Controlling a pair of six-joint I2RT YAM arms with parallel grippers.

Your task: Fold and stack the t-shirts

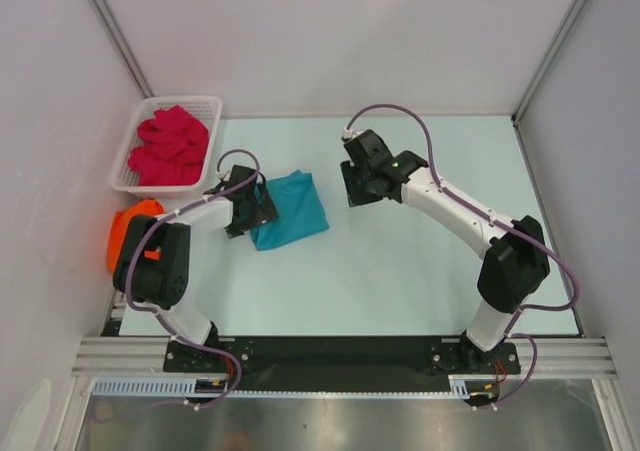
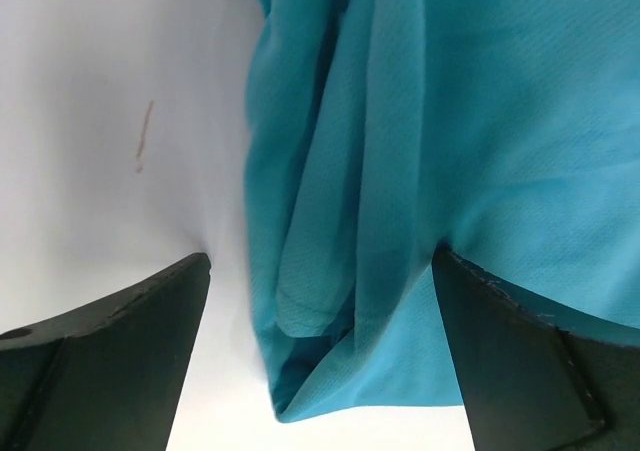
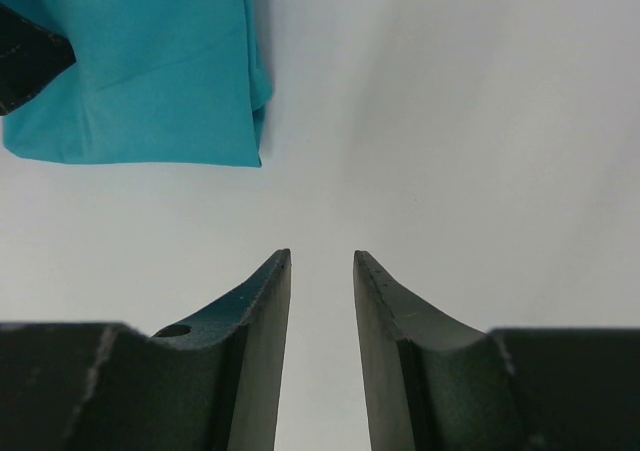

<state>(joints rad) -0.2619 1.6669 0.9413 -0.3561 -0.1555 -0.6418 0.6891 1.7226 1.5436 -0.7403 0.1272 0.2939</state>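
Straddling the rumpled edge of woven teal t-shirt (image 2: 470, 121), left jaws gape; right jaws parted, empty.

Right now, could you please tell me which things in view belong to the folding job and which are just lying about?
Belonging to the job:
teal t-shirt
orange t-shirt
pink t-shirt

Just lying about:
white basket, with the pink t-shirt bunched inside it
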